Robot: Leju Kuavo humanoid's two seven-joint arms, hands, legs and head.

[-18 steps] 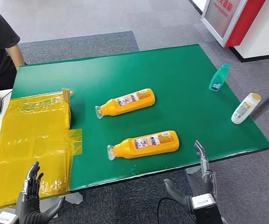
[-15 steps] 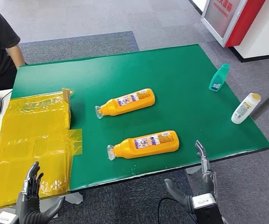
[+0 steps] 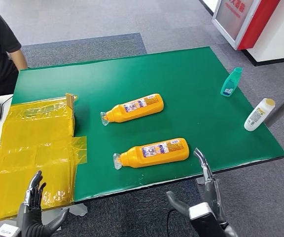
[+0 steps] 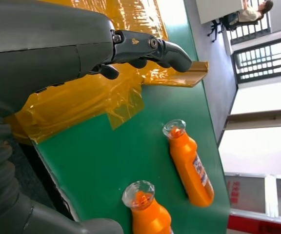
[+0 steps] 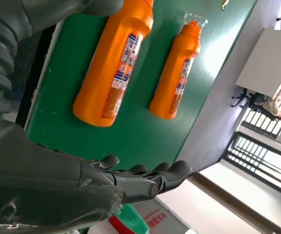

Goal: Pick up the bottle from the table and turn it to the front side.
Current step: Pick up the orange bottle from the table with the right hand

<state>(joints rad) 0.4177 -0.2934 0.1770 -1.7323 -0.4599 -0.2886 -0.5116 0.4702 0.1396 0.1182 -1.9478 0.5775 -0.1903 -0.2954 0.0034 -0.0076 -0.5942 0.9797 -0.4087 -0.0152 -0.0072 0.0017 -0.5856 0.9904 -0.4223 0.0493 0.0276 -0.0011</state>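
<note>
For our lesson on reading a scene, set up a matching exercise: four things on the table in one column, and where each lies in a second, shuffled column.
Things:
1. nearer orange bottle
2. teal bottle
3. white bottle
4. yellow plastic sheet

Places:
A. right edge of the table, yellow cap
B. left end of the table
C. far right, beyond the white one
D. close to the right hand

Pairs: 1-D, 2-C, 3-A, 4-B

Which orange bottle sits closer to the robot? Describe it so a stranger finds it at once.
On the green table, two orange bottles lie on their sides, caps pointing toward the yellow sheet. It is the near bottle, beside the front edge just ahead of the right hand; the far bottle lies mid-table.
</note>
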